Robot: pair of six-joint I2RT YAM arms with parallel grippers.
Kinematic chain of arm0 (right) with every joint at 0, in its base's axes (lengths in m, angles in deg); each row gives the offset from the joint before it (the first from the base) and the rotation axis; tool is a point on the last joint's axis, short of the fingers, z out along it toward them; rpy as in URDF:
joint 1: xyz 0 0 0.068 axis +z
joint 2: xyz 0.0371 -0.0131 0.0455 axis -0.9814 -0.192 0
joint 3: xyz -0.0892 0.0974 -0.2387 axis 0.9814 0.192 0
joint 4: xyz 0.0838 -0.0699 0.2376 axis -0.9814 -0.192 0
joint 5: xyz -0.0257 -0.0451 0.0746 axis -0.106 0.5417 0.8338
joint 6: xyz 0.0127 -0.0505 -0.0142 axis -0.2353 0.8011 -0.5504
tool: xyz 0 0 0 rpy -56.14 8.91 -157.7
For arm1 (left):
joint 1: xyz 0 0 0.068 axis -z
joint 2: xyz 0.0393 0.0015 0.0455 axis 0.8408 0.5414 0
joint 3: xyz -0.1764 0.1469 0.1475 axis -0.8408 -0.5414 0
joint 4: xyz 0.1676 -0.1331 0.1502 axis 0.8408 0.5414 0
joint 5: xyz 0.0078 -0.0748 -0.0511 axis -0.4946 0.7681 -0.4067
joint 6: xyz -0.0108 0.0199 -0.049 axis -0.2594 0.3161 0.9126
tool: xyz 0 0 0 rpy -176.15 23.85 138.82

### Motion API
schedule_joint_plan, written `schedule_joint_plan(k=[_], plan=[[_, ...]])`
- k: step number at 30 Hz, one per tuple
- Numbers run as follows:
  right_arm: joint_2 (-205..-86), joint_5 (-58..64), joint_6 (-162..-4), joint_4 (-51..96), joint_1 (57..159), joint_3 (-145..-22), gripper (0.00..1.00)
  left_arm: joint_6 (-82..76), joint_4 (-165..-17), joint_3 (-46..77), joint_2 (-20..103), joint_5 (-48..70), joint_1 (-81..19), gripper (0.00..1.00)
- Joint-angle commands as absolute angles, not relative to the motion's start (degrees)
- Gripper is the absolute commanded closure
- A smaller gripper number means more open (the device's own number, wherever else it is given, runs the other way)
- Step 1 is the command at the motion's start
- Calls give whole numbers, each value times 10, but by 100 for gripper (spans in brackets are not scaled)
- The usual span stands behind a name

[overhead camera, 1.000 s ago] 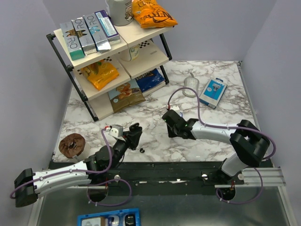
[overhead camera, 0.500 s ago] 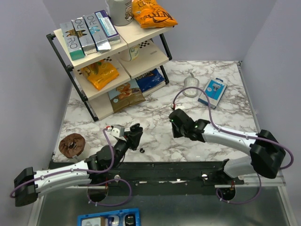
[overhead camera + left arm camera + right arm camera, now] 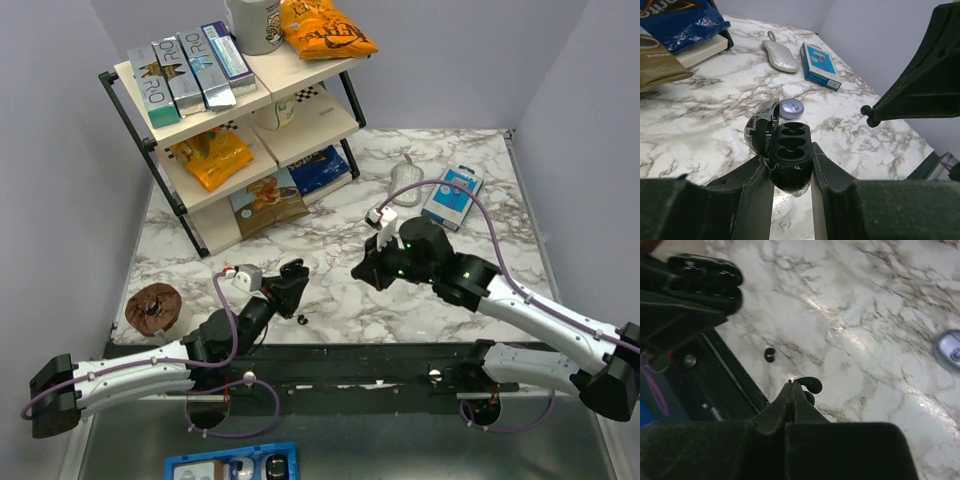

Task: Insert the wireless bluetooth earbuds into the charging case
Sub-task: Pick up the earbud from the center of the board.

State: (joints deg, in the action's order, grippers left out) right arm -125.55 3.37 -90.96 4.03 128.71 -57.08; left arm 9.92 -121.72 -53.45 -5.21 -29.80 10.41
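Observation:
My left gripper (image 3: pixel 791 170) is shut on the black charging case (image 3: pixel 790 150), lid open to the left, both sockets showing empty. In the top view the left gripper (image 3: pixel 290 285) holds the case well up near the table's front edge. My right gripper (image 3: pixel 792 385) is shut, with one glossy black earbud (image 3: pixel 809 385) pinched at its tip and sticking out to the right. In the top view the right gripper (image 3: pixel 362 268) hangs above the table, right of the case. The other earbud (image 3: pixel 770 354) lies on the marble near the front rail; it also shows in the top view (image 3: pixel 302 319).
A three-tier shelf (image 3: pixel 160 150) with snack bags and boxes stands at the back left. A blue box (image 3: pixel 452 195), a silvery pouch (image 3: pixel 405 180) and a small lilac disc (image 3: pixel 791 107) lie at the back right. A brown round object (image 3: pixel 152 308) sits front left.
My right arm has swung up and outward, lifting its gripper off the table. The left gripper with the case has barely moved. The loose earbud has stayed in place.

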Motion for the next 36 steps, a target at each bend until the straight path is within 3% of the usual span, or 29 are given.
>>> schedule_joint_plan(k=[1,6,10,15,23,36], plan=[[-1207,202,-871,49,1264,-590,99,69,-1268,-626,-57,-261,106,100],[-1161,338,-890,70,1223,-578,99,18,-1336,-621,-55,-197,88,100],[-1147,439,-929,124,1215,-572,99,-4,-1372,-589,13,-95,62,100],[-1140,547,-983,201,1210,-545,99,10,-1431,-525,152,126,17,100],[-1110,618,-1035,329,1208,-503,99,45,-1526,-481,238,294,-85,100],[-1158,707,-1237,627,1207,-450,99,143,-1615,-433,310,519,-102,100]])
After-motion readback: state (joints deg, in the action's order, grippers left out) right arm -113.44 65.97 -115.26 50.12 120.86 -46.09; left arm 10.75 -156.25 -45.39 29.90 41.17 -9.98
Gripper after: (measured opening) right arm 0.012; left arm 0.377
